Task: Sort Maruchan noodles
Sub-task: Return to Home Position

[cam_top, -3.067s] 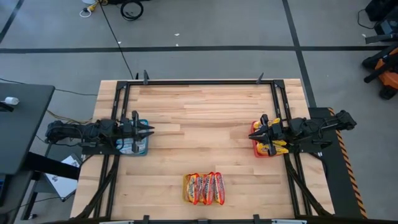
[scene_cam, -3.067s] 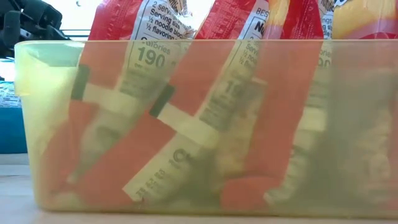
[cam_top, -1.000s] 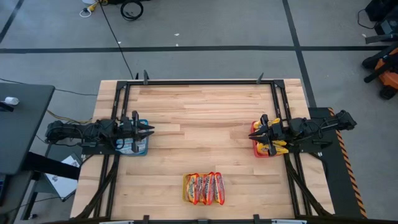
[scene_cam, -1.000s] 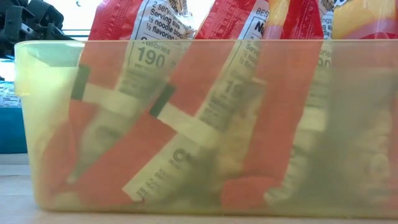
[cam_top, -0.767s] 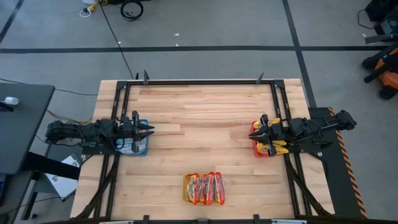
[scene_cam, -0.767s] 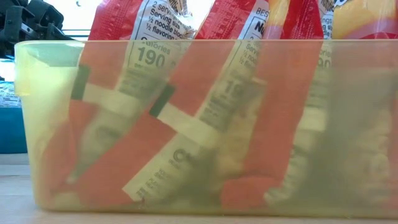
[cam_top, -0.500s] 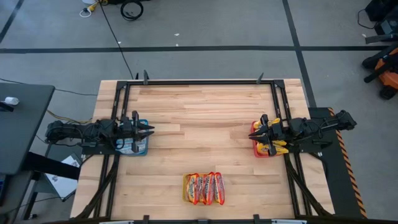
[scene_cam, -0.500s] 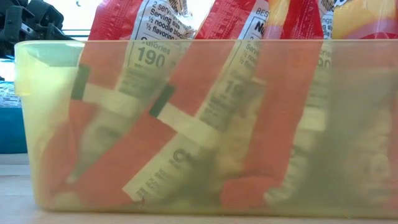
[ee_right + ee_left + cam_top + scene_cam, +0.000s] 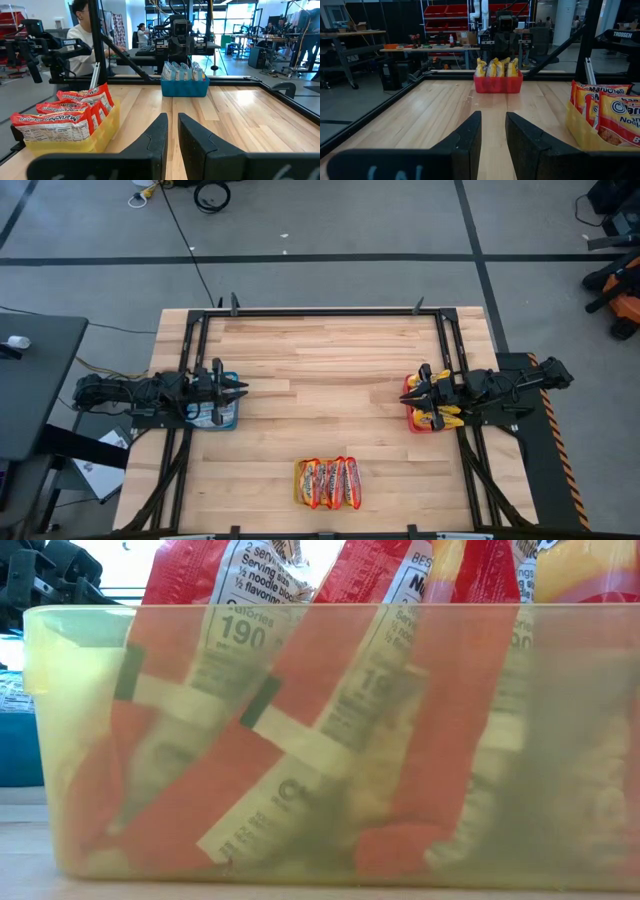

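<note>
The table (image 9: 330, 380) is pale wood in glued strips, smooth with a soft satin sheen, edged by a matt black metal frame (image 9: 330, 311). The yellow bin (image 9: 40, 740) is cloudy see-through plastic. The packets (image 9: 375, 570) in it are thin glossy plastic film, creased and crinkled. The red bin (image 9: 498, 84) and blue bin (image 9: 185, 87) are opaque plastic, smooth, dully shining. The floor (image 9: 330, 220) looks grey and matt

The yellow bin (image 9: 40, 740) fills the low view, its right end cut off and the red-orange packets (image 9: 180, 570) cropped at the top. From above, the left gripper (image 9: 238, 390) hides much of the blue bin (image 9: 228, 425).
</note>
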